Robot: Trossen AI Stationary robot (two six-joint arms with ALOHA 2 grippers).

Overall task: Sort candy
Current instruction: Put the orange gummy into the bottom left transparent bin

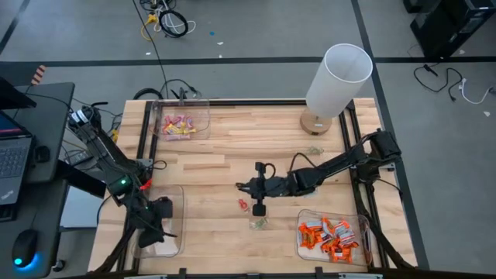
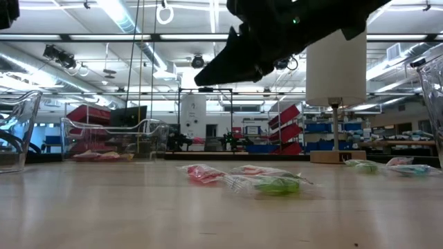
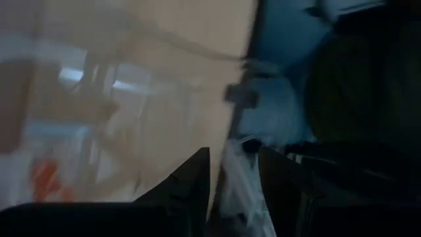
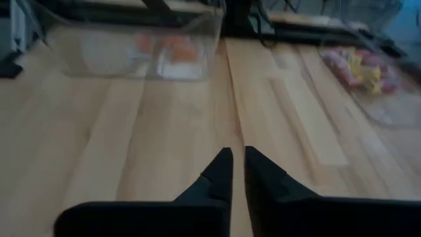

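Candy is spread over my table: pink and yellow pieces (image 1: 177, 125) fill the clear bin (image 1: 203, 116) at the far left corner, orange ones (image 1: 332, 235) crowd the clear bin (image 1: 303, 241) at the near right. Loose on the wood lie a red piece (image 1: 242, 204) and a green-tinted piece (image 1: 258, 223) just beside it (more green ones (image 1: 314, 150) rest near the lamp (image 1: 335, 81)). My right pincer (image 1: 241, 187) hangs mid-table above bare wood, its fingers (image 4: 221, 172) a narrow slit apart and holding nothing. My left pincer (image 1: 157, 222) sits over the third clear bin (image 1: 175, 246) at the near left, fingers (image 3: 191, 184) parted in the air well above it, with nothing between them.
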